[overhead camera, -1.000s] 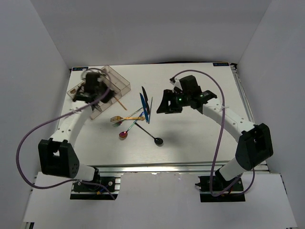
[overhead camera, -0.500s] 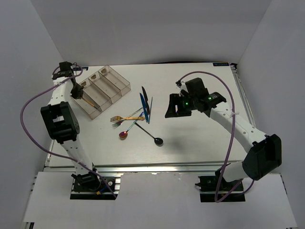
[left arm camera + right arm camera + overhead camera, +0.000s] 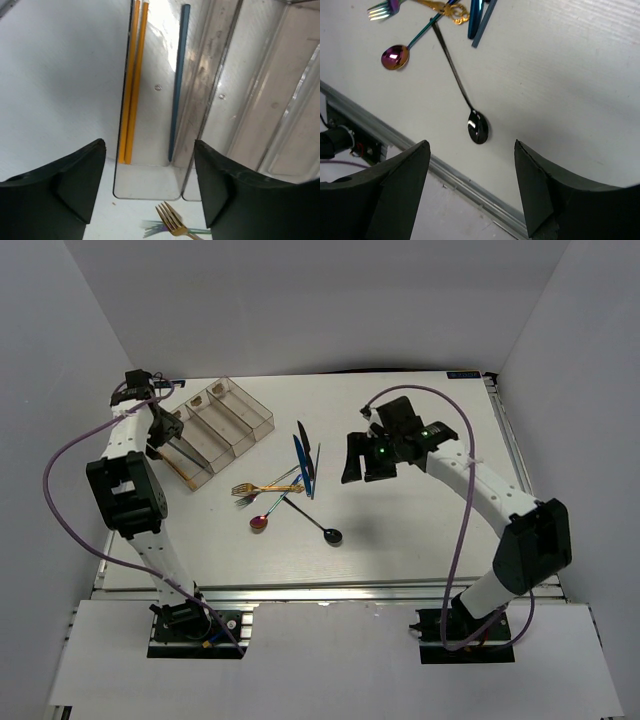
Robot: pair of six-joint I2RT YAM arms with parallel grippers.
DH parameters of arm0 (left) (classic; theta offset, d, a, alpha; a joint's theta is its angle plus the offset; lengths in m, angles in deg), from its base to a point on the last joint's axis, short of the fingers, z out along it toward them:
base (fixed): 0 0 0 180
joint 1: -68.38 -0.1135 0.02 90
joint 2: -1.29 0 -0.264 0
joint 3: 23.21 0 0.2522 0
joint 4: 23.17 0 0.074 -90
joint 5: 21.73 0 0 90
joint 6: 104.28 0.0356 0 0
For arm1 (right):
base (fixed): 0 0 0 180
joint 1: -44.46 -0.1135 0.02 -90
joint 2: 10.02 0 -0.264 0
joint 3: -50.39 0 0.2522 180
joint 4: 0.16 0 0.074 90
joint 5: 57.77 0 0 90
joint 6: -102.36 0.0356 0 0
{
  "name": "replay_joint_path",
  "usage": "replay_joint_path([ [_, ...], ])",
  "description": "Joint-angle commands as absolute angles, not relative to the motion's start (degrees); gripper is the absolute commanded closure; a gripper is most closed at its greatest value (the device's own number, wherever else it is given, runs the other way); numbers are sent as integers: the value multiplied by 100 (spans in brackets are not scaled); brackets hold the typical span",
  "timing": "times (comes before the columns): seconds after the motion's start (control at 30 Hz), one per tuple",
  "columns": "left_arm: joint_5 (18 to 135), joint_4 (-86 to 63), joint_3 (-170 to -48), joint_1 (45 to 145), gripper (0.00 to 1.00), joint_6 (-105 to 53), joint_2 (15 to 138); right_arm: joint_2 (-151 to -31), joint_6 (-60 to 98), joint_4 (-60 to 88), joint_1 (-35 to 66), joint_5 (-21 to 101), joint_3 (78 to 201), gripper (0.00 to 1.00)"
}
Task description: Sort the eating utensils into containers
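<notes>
Got the clear organiser tray point(image 3: 240, 412) up at 10 o'clock on the table point(image 3: 420, 530), tucked near the left and far edges, compartments running roughly 11 to 5. Got the left gripper point(image 3: 150, 145) hanging over the tray's 7 o'clock compartment, spread wide, gripping nothing. Tight corner there: white side wall close by, only a thin strip of table on that side.

Rest of the cutlery loose around the table's middle, a bit toward 9: gold fork point(image 3: 255, 487), iridescent spoon point(image 3: 260, 523), black spoon point(image 3: 331, 534), plus blue knife point(image 3: 299, 462) and black knife point(image 3: 313, 468) lying close together. Right gripper point(image 3: 471, 144) off at 3 o'clock of that pile, gaping open too, nothing in it, with loads of bare table from 12 round to 5.

Only clear from the left wrist camera: two tan wooden chopsticks point(image 3: 132, 80) side by side along the outer wall of that compartment, one dark chopstick point(image 3: 178, 80) along its inner wall, fork tines peeking in at 6. From overhead, barely a thin tan line.

From the right wrist camera and overhead: metal rail point(image 3: 365, 117) along the near table edge, near the black spoon's bowl.
</notes>
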State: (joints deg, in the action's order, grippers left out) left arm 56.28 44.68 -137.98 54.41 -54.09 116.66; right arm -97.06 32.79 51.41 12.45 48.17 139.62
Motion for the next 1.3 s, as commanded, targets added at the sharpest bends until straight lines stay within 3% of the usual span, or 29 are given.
replay_joint_path([
  [0.0,5903,4526,-14085,5467,18,-5278,10975,-10158,3301,5227,1081,4367,14579,27],
  [0.07,6053,4569,-14094,5615,11,-5085,10678,-10650,3450,5376,966,3884,15061,27],
  [0.1,6010,4639,-14112,5686,2,-5023,10580,-10826,3529,5394,853,3490,15221,27],
  [0.27,5510,4886,-13123,6476,2,-4908,9640,-11960,4354,5632,615,2433,16204,30],
  [0.43,5710,4500,-11304,6977,2,-5259,8122,-12900,4585,5904,176,1879,16978,44],
  [0.53,5799,4499,-10844,7040,2,-5173,7575,-13182,4698,5922,43,1721,17068,47],
  [1.27,5650,5027,-10166,7436,2,-4662,7046,-14457,4910,5974,-142,1878,17683,57],
])
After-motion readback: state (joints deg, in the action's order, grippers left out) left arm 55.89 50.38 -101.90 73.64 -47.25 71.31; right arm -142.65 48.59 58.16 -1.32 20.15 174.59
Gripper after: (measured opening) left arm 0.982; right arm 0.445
